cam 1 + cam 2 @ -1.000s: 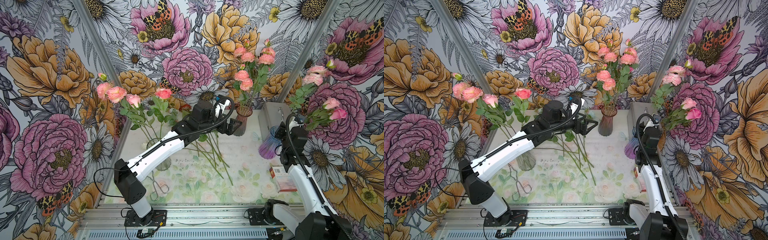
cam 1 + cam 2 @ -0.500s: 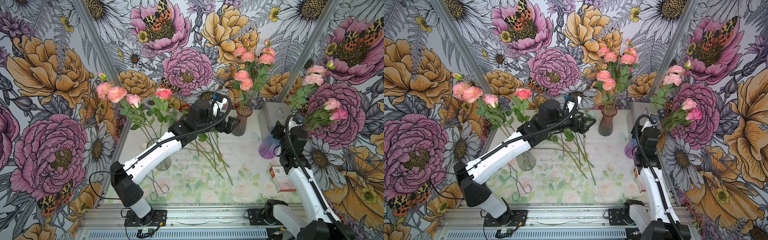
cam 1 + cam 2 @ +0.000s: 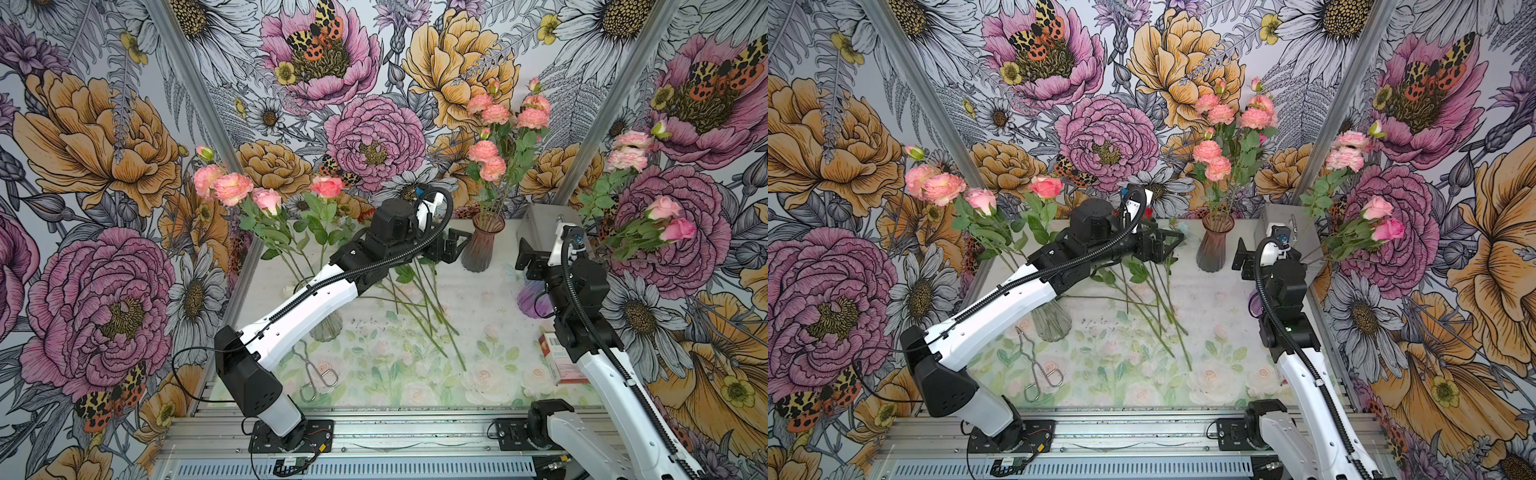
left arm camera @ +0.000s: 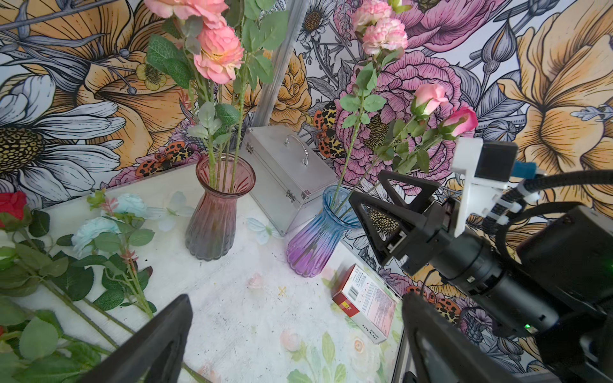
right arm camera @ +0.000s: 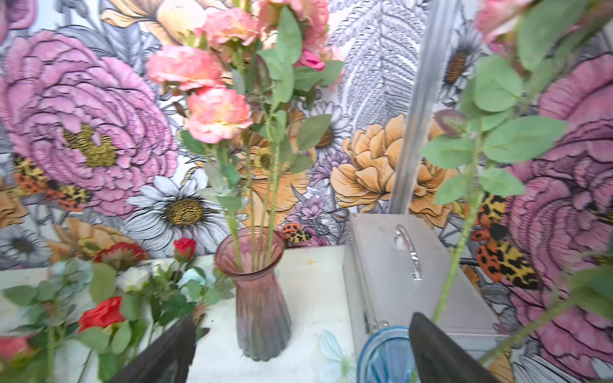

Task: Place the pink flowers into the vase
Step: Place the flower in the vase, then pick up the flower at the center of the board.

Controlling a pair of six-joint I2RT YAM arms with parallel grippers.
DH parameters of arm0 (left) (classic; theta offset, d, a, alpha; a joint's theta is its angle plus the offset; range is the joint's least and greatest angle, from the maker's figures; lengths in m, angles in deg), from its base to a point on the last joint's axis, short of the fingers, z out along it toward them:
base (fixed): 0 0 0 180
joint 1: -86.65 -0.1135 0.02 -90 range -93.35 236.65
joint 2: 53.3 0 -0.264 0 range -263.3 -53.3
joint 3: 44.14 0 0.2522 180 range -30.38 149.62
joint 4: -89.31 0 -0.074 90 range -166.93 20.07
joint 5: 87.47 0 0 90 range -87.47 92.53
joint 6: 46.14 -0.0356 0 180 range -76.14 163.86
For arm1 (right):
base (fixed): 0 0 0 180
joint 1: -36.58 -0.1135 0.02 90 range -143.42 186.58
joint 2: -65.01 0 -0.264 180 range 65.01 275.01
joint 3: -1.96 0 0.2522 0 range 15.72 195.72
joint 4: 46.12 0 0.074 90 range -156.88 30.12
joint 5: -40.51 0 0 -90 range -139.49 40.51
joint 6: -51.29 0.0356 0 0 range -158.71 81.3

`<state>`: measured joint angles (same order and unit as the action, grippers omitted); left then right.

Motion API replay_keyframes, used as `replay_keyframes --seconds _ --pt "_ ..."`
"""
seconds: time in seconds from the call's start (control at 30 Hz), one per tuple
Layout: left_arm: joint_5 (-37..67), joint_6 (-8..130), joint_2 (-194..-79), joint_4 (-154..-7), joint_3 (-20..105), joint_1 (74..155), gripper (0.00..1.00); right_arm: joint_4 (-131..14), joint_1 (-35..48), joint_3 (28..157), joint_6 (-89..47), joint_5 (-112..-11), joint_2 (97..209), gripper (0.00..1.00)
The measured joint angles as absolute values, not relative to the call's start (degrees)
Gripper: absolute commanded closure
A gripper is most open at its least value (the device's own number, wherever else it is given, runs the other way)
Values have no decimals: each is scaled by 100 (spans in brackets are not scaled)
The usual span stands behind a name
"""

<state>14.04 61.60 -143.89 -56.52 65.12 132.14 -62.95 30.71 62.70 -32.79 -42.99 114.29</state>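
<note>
Pink flowers stand in three vases. Salmon blooms (image 3: 494, 141) (image 3: 1217, 153) (image 5: 215, 112) fill the mauve vase (image 3: 482, 249) (image 3: 1214, 249) (image 4: 215, 215) at the back. Pink roses (image 3: 665, 216) (image 3: 1379, 216) (image 4: 428, 96) lean from the blue-purple vase (image 4: 318, 238) (image 5: 384, 354) on the right. More pink blooms (image 3: 232, 187) (image 3: 942, 189) rise from a clear vase (image 3: 326, 330) under my left arm. My right gripper (image 3: 525, 257) (image 3: 1241, 259) (image 5: 303, 320) is open just above the blue vase's mouth, holding nothing. My left gripper (image 3: 457, 245) (image 3: 1167, 245) (image 4: 297, 300) is open left of the mauve vase.
Red roses (image 4: 13, 205) and pale blue blooms (image 4: 96, 228) lie on the table, their stems (image 3: 419, 299) crossing the middle. A silver case (image 3: 540, 224) (image 5: 398, 275) stands at the back right. A red-and-white box (image 3: 557, 361) lies by the right arm, metal tongs (image 3: 316, 374) at the front left.
My right gripper's jaws have spread wider apart. The left arm has shifted slightly to the left. The flowers in the vases have not moved.
</note>
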Motion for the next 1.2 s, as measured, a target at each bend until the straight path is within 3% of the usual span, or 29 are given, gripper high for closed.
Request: replay_keyframes --seconds 0.23,0.47,0.77,1.2 --pt "993 6260 -13814 -5724 6169 13173 1 -6540 1851 6320 -3227 -4697 11831 0" --pt "635 6520 -13044 -6039 5498 13031 1 -6341 660 6292 -2989 -4727 13457 0" --pt "383 6774 -12470 -6177 5048 12827 1 -6065 31 6912 -2624 -4929 16038 0" --pt "377 6820 -12419 -6181 4974 12642 1 -6159 -400 8696 -2630 -4627 17581 1"
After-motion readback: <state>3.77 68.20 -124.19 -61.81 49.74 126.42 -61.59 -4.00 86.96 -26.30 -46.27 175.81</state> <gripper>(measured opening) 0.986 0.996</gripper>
